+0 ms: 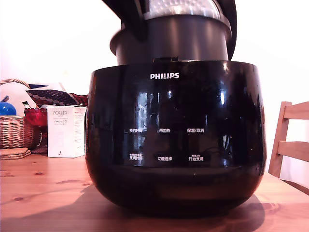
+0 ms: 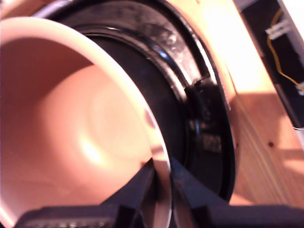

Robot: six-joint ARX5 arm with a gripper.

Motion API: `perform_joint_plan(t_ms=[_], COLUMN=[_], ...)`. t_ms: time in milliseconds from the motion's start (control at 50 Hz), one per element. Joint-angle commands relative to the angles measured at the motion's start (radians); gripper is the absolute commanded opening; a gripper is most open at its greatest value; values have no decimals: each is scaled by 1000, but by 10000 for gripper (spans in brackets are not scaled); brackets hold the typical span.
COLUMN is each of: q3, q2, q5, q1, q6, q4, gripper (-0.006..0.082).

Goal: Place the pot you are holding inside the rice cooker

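In the exterior view, a basket (image 1: 12,130) and a white box (image 1: 65,130) stand on the table (image 1: 43,193) at nine o'clock from the cooker (image 1: 176,135). The pot (image 1: 171,38) sits partway down in the cooker's mouth, and its upper wall shows at twelve o'clock under the open lid (image 1: 181,7). A chair (image 1: 289,140) is at three o'clock. In the wrist view your gripper (image 2: 161,175) has its jaws pinched on the pot's rim, one finger inside and one outside.
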Motion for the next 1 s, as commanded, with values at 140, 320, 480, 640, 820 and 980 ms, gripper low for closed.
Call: perform_joint_plan(t_ms=[140, 320, 480, 640, 820, 980], q3=[6, 6, 6, 6, 6, 6], q2=[27, 43, 56, 76, 84, 86], q5=[51, 57, 65, 84, 87, 122], q1=[-19, -19, -20, -22, -34, -36], q6=[7, 7, 6, 6, 6, -3], q4=[-27, -24, -28, -29, -29, -35], gripper=[-24, -24, -24, -24, -24, -24])
